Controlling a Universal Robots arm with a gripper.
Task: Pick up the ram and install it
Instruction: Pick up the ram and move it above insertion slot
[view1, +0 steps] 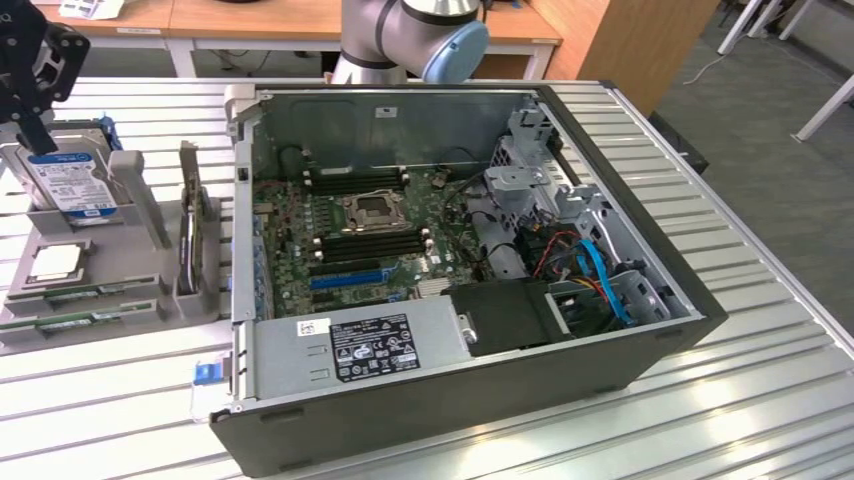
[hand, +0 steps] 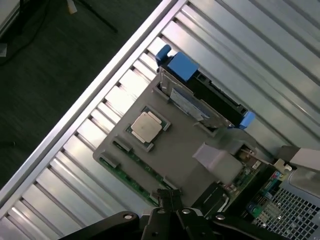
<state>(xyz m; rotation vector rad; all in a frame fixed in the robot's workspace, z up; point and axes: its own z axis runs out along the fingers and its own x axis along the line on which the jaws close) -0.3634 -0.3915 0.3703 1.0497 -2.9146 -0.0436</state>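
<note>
Two green ram sticks (view1: 80, 294) lie flat in slots along the near edge of a grey parts tray (view1: 134, 270), on the exterior view's left. In the wrist view the ram (hand: 131, 151) runs along the tray's (hand: 185, 150) edge beside a square silver processor chip (hand: 146, 126). My black gripper (view1: 30, 125) hangs above the tray's far end, over the upright hard drive (view1: 70, 182). It is well above the ram and touches nothing. The wrist view shows its fingertips (hand: 169, 196) pressed together, so my gripper (hand: 169, 200) is shut and holds nothing.
An open computer case (view1: 641, 340) lies on the slatted metal table (view1: 107, 420) right of the tray, with the motherboard (view1: 360, 230) and its memory slots (view1: 374, 245) exposed. A power supply (view1: 360, 345) sits at the near side. An upright card (view1: 195, 230) stands in the tray's right end, beside the case.
</note>
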